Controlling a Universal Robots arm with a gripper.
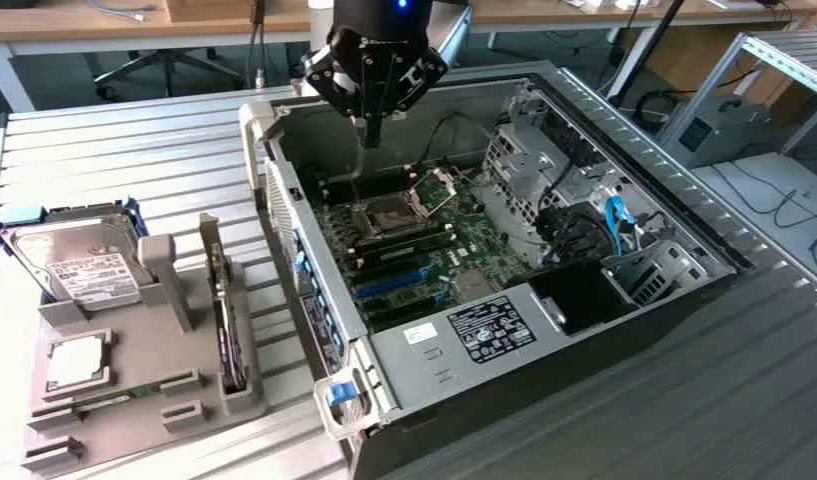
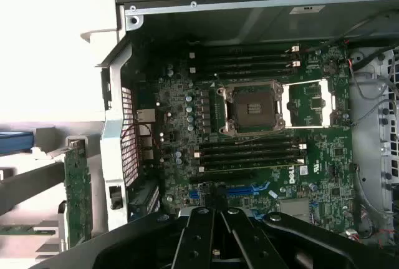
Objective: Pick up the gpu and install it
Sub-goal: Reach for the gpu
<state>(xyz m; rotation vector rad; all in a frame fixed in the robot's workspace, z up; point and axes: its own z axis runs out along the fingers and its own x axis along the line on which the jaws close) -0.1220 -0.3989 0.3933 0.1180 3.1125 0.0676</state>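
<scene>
1. Plainly, found the claw (image 1: 372,138) shut on nothing, poised above the motherboard (image 1: 408,235) inside the open computer case (image 1: 285,215).
2. Noted the gpu (image 1: 223,310) standing on edge in the grey holder (image 1: 168,285), on the worktop (image 1: 141,150) outside the case, towards the exterior view's left.
3. Judged its long axis roughly parallel to the case's near wall; well apart from the claw, with that wall between.

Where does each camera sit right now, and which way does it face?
Exterior view: off the arm, raised, looking down obliquely at the open computer case and the gpu standing in its holder at the exterior view's left; the shut gripper hangs above the case.
Wrist view: on the wrist, facing down onto the motherboard, gripper in frame.
Shared: the CPU socket, the gripper.
</scene>
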